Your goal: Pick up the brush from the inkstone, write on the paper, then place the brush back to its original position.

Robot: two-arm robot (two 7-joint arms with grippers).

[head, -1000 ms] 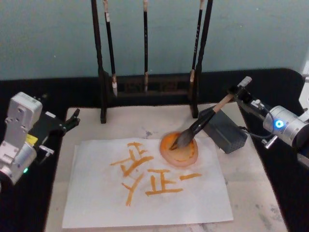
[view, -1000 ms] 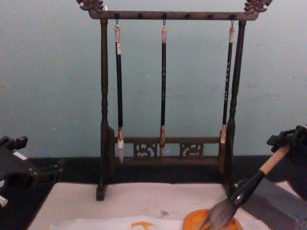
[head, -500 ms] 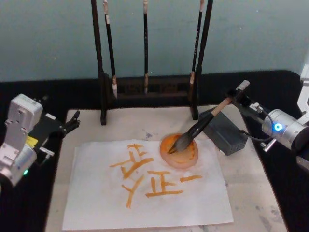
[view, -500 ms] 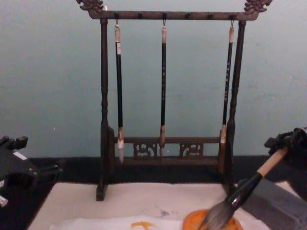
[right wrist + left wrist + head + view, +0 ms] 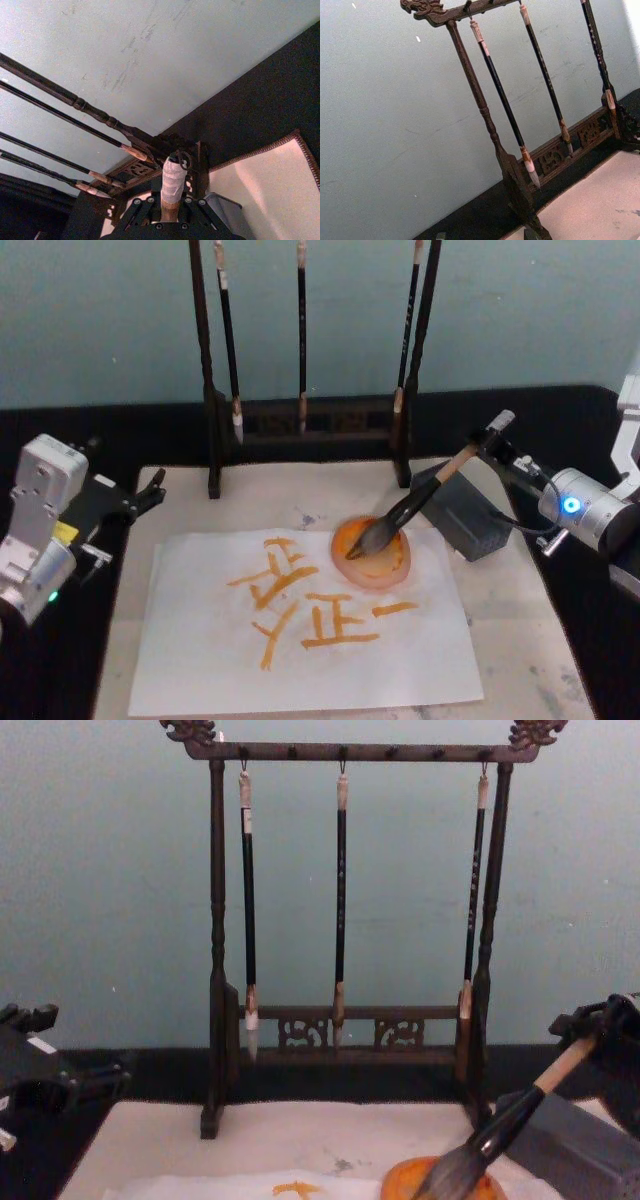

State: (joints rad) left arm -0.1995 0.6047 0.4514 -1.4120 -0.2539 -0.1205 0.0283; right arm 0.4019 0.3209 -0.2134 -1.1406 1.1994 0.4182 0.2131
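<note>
One brush (image 5: 420,502), one paper (image 5: 400,665), three hung brushes (image 5: 301,340). The right gripper's (image 5: 481,444) jaws clamp the brush, which has shifted slightly toward seven o'clock. The left gripper (image 5: 150,488) idles at nine o'clock.

Your head camera looks steeply down on the white paper sheet (image 5: 380,665); your chest camera sits low, facing level across the black tabletop (image 5: 160,1075). Both wrist cameras tilt upward, close in. You see the dark carved wooden brush rack (image 5: 400,752) in all four.
</note>
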